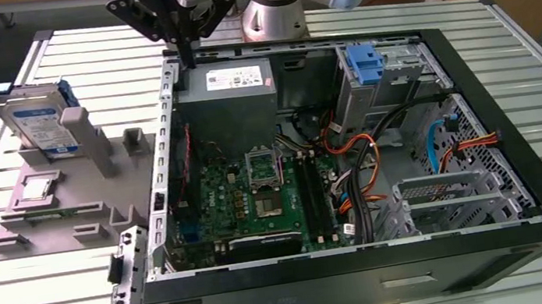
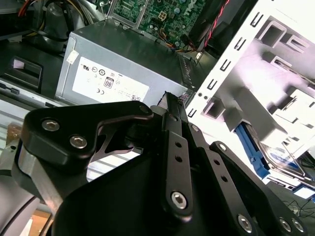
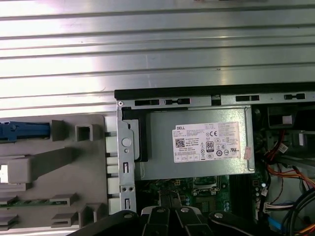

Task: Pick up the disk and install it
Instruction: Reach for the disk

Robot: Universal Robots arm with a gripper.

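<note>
The disk (image 1: 41, 123), a silver hard drive with a white-and-blue label and blue rails, stands upright in a grey holder (image 1: 68, 202) at the exterior view's left, beside the open computer case (image 1: 370, 265). Its blue rail shows in the first wrist view (image 3: 24, 130), and its silver body with a blue edge shows in the second wrist view (image 2: 275, 162). My gripper (image 1: 187, 61) hangs over the case's back corner, above the grey power supply (image 1: 230, 79), well to the right of the disk. Its black fingers (image 2: 170, 105) sit together, shut on nothing; their tips also show in the first wrist view (image 3: 170, 197).
The case lies open on a slatted metal table (image 1: 533, 70), showing the motherboard (image 1: 255, 193), orange cables (image 1: 356, 156) and a grey cage with a blue latch (image 1: 369, 64). The holder also carries a square processor chip (image 1: 35, 191). The arm's base (image 1: 278, 2) stands behind the case.
</note>
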